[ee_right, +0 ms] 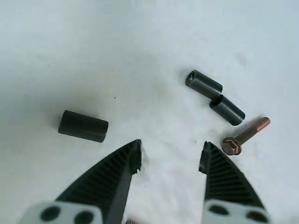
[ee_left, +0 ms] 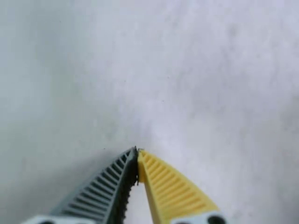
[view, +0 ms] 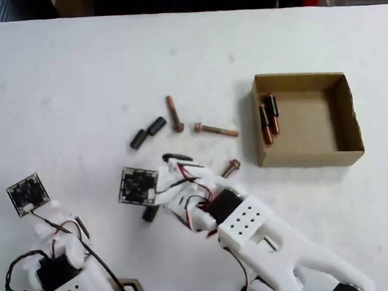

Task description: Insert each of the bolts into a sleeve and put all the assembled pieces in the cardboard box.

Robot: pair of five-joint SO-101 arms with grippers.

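While two assembled pieces (view: 268, 118) lie in the box (view: 311, 157), three bolts and three sleeves are loose on the table (view: 76, 80).

Box: open-topped cardboard, right of centre. The pieces lie side by side against its left wall, running far to near. Dark sleeve ends point far, copper ends near.

Loose bolts:
- one (view: 174, 113) left of the box at mid-table, running far to near, head at the near end
- one (view: 215, 129) between that bolt and the box, lying roughly left to right
- one (view: 231, 167) just off the box's near-left corner, partly hidden by the right arm (view: 253, 228)

Loose sleeves:
- a pair (view: 148, 132) end to end, just left of the first bolt, both on their sides
- a third (view: 149, 214) alone, nearer than the pair, just left of the right arm

Right gripper (ee_right: 171, 147): jaws wide apart, holding nothing, over bare table. In the right wrist view the sleeve pair and the first bolt lie just beyond its tips, apart from them. A lone sleeve lies off to one side of the fingers.

Left gripper (ee_left: 137, 151): fingertips pressed together, nothing held, bare table beneath. The left arm (view: 56, 268) sits at the near-left corner, well apart from the bolts, the sleeves and the box.
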